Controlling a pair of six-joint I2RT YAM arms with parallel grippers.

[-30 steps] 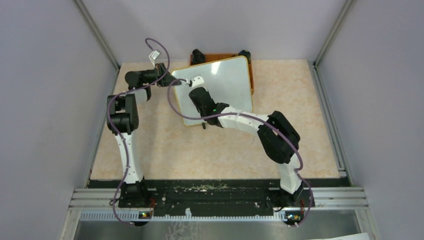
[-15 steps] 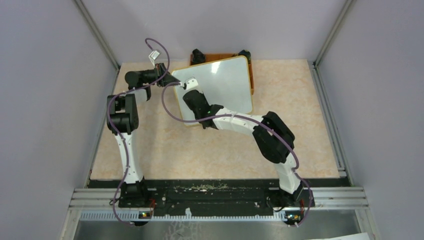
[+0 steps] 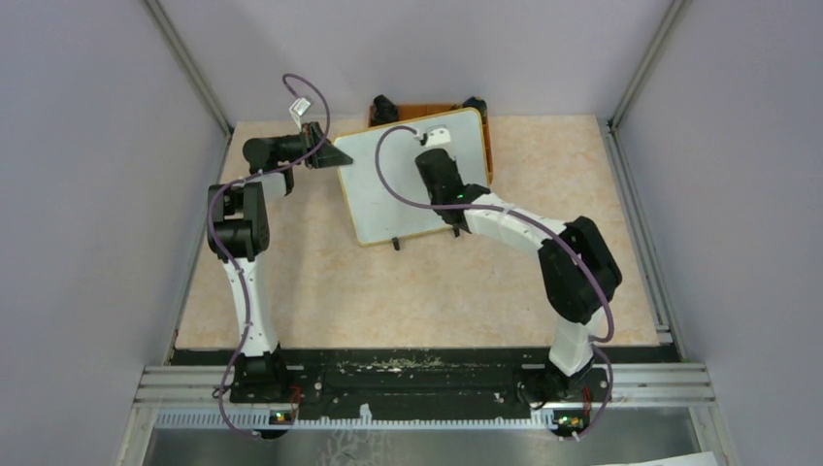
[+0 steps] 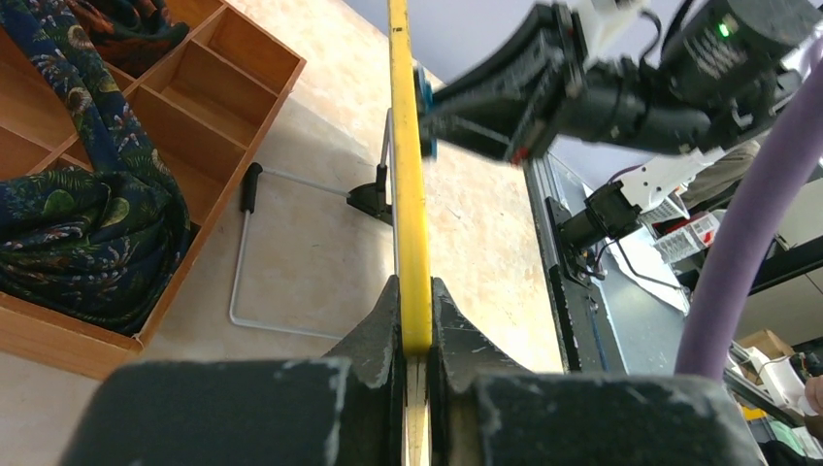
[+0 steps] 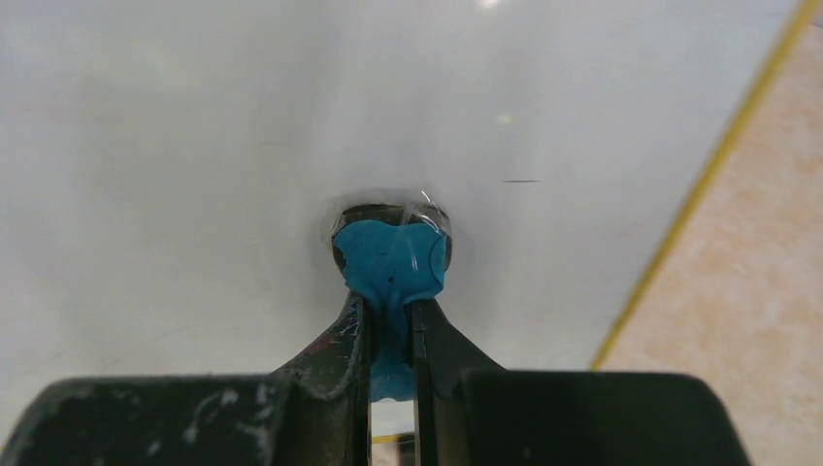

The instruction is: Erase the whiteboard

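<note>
The whiteboard (image 3: 388, 189) stands tilted at the back of the table, and its white face (image 5: 194, 146) still shows a short dark stroke. My left gripper (image 3: 330, 155) is shut on its left edge. In the left wrist view the yellow frame (image 4: 408, 194) runs up from between that gripper's (image 4: 415, 291) jaws. A blue eraser (image 5: 391, 257) is pinched in my shut right gripper (image 5: 390, 306) and presses flat on the board. That gripper (image 3: 434, 150) is over the board's right part. From the left wrist it (image 4: 485, 92) shows against the board's face.
A wooden compartment tray (image 4: 233, 68) with a dark patterned cloth (image 4: 87, 223) lies behind the board, and its orange rim (image 3: 427, 109) shows above the board's top edge. The board's wire stand (image 4: 252, 184) rests on the table. Grey walls close in the table's sides and back.
My right arm has swept the eraser across the board from its left to its right. The left gripper and the board have stayed put.
</note>
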